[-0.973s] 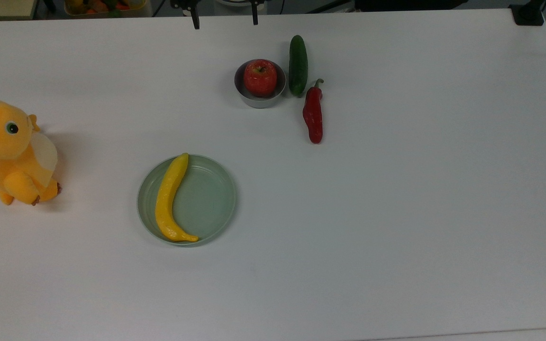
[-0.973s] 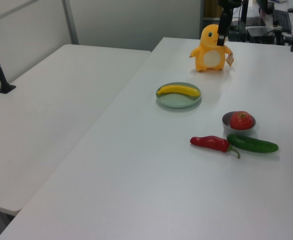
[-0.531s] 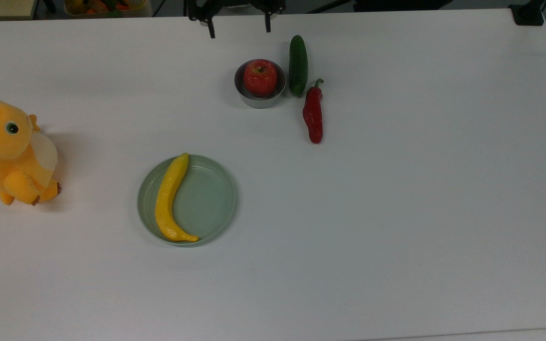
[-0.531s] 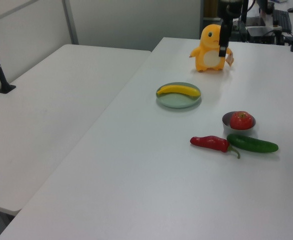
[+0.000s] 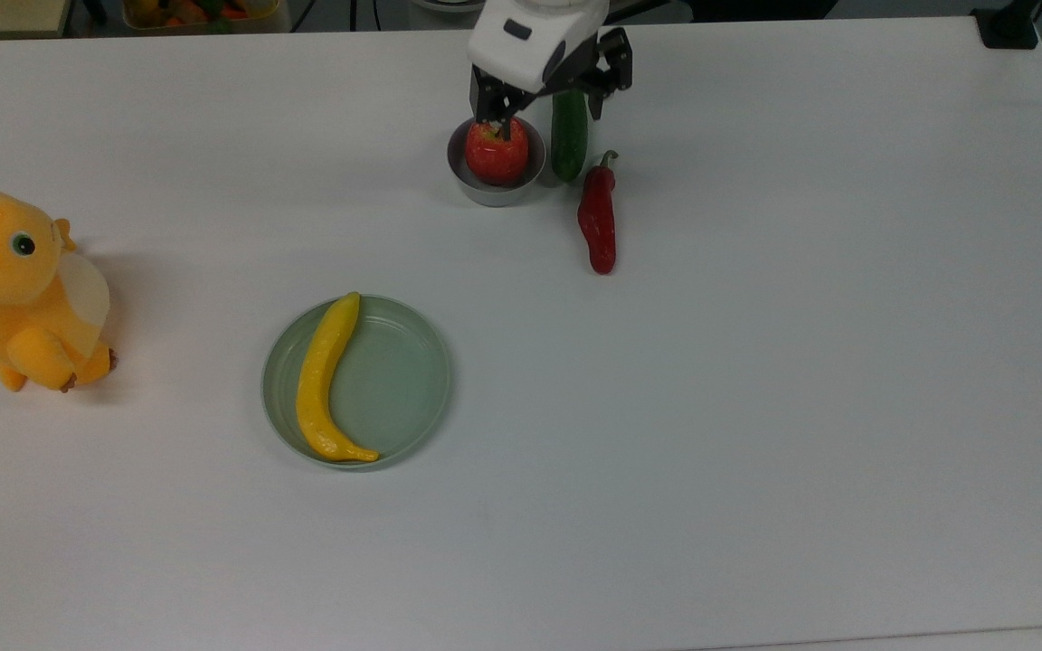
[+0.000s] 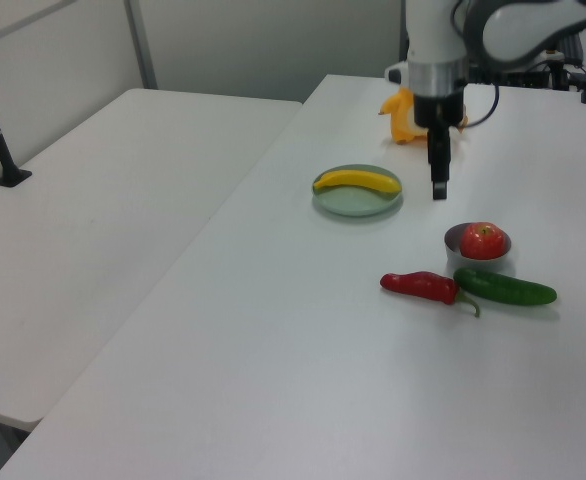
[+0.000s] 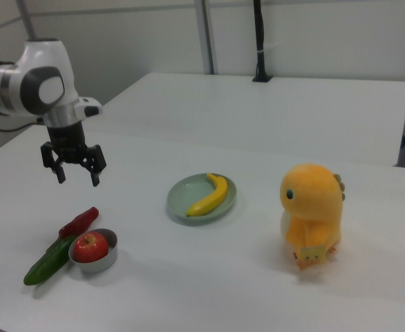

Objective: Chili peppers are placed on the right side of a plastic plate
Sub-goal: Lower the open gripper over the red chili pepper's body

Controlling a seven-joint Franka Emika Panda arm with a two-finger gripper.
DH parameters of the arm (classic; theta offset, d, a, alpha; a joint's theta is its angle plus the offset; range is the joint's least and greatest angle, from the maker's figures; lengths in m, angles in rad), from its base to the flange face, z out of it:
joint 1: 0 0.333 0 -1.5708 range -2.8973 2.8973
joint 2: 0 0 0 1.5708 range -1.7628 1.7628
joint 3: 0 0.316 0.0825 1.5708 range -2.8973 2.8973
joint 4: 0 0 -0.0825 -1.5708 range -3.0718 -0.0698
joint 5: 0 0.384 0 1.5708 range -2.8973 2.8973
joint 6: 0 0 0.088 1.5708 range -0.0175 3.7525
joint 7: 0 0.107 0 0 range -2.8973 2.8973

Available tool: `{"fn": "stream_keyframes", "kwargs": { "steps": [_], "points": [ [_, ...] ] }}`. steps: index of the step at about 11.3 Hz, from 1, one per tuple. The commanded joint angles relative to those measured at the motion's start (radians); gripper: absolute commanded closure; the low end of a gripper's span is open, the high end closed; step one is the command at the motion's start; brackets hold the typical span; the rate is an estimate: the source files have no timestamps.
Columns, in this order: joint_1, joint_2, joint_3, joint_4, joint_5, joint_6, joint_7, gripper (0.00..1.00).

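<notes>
Table (image 5: 756,407) white (second table (image 6: 93,210) adjoining), grey wall (image 7: 313,34).

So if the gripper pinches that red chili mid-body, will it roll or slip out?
The chili looks glossy, so it may slip. It is long and rounded, lying flat on the table; a sideways nudge could roll it toward the cucumber. The open gripper hangs above.

White tables (image 6: 123,230), pale wall panels (image 7: 313,34)
</notes>
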Motion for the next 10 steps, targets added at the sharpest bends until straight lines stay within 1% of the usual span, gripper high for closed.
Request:
{"fn": "stream_keyframes", "kwargs": {
  "steps": [1,3,10],
  "points": [
    [0.016,0.036,0.029,-0.082,0.019,0.148,0.113,0.0],
    [0.04,0.097,0.029,-0.085,0.018,0.229,0.172,0.0],
    [0.043,0.2,0.032,-0.086,0.018,0.363,0.189,0.0]
  ]
}}
